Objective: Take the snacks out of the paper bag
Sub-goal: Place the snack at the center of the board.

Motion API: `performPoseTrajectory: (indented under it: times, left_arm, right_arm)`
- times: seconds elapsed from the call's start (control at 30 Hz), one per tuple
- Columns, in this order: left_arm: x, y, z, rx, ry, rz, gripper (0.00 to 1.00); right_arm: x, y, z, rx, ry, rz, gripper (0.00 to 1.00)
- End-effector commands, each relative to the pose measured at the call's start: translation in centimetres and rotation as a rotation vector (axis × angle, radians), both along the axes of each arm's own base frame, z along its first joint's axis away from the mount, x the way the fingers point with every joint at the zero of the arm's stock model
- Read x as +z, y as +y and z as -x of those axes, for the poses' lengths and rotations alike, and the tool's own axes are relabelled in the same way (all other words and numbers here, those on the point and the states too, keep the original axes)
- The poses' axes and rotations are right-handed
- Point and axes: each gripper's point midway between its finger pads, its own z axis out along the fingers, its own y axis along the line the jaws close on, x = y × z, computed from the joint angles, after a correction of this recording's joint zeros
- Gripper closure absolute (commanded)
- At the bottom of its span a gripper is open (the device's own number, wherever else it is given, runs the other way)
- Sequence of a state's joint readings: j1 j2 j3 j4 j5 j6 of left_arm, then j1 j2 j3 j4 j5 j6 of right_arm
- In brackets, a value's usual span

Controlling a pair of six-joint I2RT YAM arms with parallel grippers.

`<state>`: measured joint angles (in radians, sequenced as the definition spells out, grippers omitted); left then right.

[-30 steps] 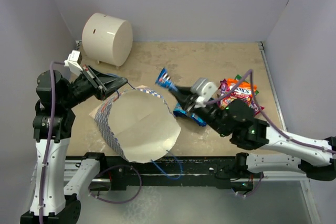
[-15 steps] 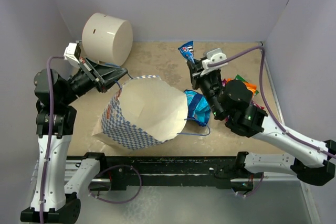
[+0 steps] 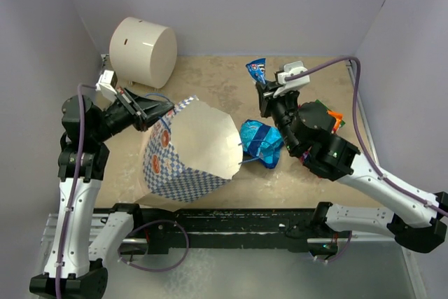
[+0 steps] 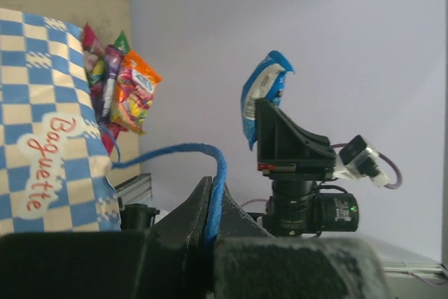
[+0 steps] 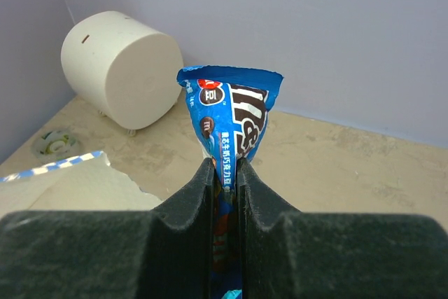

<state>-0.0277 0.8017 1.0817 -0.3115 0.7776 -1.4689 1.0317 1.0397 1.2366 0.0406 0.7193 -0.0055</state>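
Observation:
The blue-and-white checked paper bag [image 3: 183, 150] stands tilted on the table, its cream mouth facing up and to the right; it also shows in the left wrist view [image 4: 42, 110]. My left gripper [image 3: 164, 108] is shut on the bag's blue cord handle [image 4: 210, 187]. My right gripper [image 3: 264, 89] is shut on a blue snack packet [image 5: 231, 120], held up above the table; the packet also shows from above [image 3: 256, 70]. Another blue packet [image 3: 260, 142] lies just outside the bag's mouth. Red, purple and orange packets [image 4: 119, 92] lie in a heap at the right [image 3: 329, 118], mostly hidden under my right arm.
A large cream cylinder [image 3: 142, 52] lies at the back left corner; it also shows in the right wrist view [image 5: 122, 68]. Purple walls close in the table on three sides. A small round lid [image 5: 54, 143] lies near the cylinder.
My right gripper has moved the blue packet toward the back right. My left gripper has kept hold of the handle, and the bag's mouth has turned to the right. A second blue packet now lies outside the mouth.

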Motion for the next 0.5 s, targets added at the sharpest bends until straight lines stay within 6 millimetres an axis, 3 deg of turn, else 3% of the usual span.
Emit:
performPoseTrajectory:
  times: [0.0, 0.23, 0.47]
  left_arm:
    - [-2.7, 0.5, 0.9, 0.026, 0.020, -0.104, 1.00]
    - [-5.0, 3.3, 1.7, 0.093, 0.019, -0.498, 1.00]
    - [-11.7, 9.1, 3.1, 0.206, 0.284, -0.861, 1.00]
  right_arm:
    - [0.6, -0.6, 0.0, -0.012, -0.002, -0.059, 1.00]
    - [-0.9, 0.4, 0.0, 0.027, 0.032, -0.050, 1.00]
    - [-3.9, 1.5, 0.1, 0.060, 0.112, -0.029, 1.00]
